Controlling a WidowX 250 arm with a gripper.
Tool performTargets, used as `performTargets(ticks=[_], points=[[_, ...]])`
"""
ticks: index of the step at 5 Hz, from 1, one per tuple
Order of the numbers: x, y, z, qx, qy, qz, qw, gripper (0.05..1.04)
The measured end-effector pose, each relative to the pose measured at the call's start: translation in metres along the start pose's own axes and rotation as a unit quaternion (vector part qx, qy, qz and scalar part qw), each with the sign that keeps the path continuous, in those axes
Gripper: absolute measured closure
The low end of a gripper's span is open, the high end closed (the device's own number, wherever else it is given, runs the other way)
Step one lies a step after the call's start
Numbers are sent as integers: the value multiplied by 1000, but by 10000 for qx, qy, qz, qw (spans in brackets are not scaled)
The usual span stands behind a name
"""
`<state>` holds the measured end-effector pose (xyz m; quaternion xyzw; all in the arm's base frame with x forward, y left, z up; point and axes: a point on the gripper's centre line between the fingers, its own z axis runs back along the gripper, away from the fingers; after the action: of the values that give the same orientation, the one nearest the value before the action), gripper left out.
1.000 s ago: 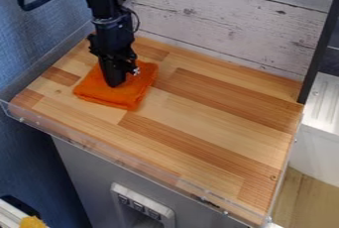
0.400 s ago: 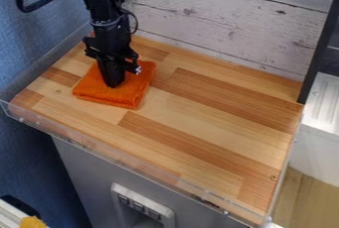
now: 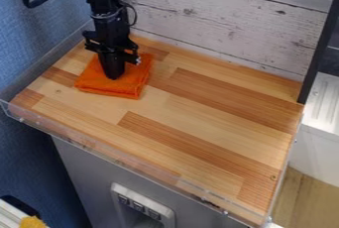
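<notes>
Pale boards [image 3: 218,28] stand behind the cloth [image 3: 131,84], and a blue wall [image 3: 36,58] rises to its left, with the wood-striped desk [image 3: 205,118] under it. We see the cloth folded flat in orange layers, and the black hand [image 3: 114,77] points down onto about its middle, seemingly touching. How far open the hand is, and whether it has any of the cloth pinched, we cannot tell. If it pressed too hard there, we think the cloth could bunch or drag along with it; if it caught only the top layer, the fold could come open and the rest slip behind. Too light a touch, and it might skim over the cloth and leave it lying. Around it, we would watch the blue wall and the boards, since both are near enough to the cloth for the arm [image 3: 109,19] to brush them on a wide swing. Its looping cable [image 3: 43,3], up and left of the cloth, could rub or snag. In front of the cloth, a clear guard [image 3: 136,161] edges the desk, and a black post [image 3: 319,48] stands well off to its right.
</notes>
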<state>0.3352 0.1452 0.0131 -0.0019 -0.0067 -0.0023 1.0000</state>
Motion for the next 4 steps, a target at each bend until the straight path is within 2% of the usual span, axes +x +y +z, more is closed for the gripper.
performTargets(ticks=[1, 2, 3, 4], points=[[2, 9, 1, -20, -2, 50, 10000, 1001], [-6, 12, 1, -118, 171, 81, 9998, 850], [-14, 8, 17, -99, 180, 197, 9996, 595], [-23, -13, 38, -25, 140, 200, 9997, 293]])
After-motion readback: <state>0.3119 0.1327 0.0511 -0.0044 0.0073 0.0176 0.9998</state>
